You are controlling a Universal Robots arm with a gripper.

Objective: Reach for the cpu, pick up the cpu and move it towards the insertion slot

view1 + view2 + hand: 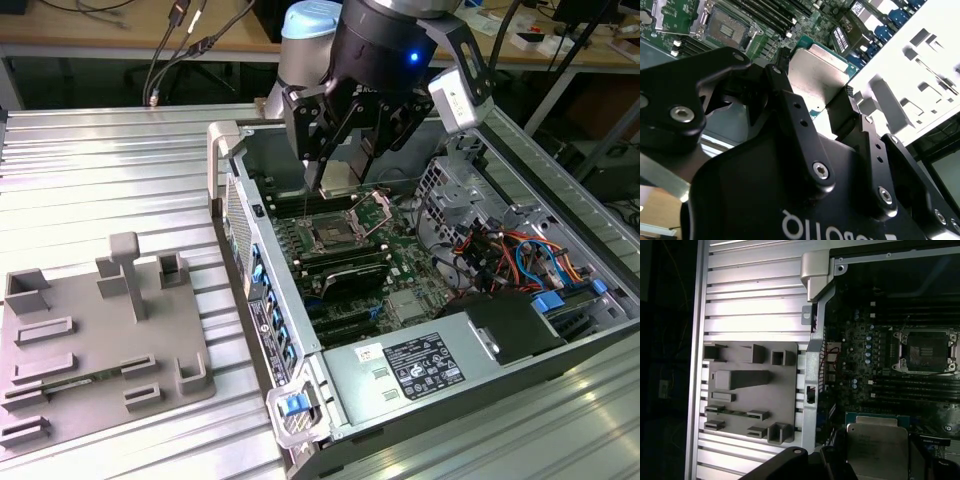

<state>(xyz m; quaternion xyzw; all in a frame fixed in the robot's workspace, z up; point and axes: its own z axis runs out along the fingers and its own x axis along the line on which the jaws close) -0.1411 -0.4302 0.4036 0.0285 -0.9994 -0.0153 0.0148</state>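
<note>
Tool (340, 172) clamped on the cpu (820, 75), held by opposite edges, presumably to spare its flat metal face. Hangs above the open computer case (560, 215), over the motherboard, near but not yet on the insertion slot (338, 235). Slot's frame lies open, dark centre bare. Grey fixture tray (90, 340) left well aside on the tabletop (120, 150).

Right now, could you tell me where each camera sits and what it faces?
Exterior view: off the arm, looking down on the open computer case, gripper above the insertion slot.
Second wrist view: on the wrist, looking along black fingers gripping the cpu.
First wrist view: on the wrist, facing the grey fixture tray.
Both wrist views share cpu and slot.
</note>
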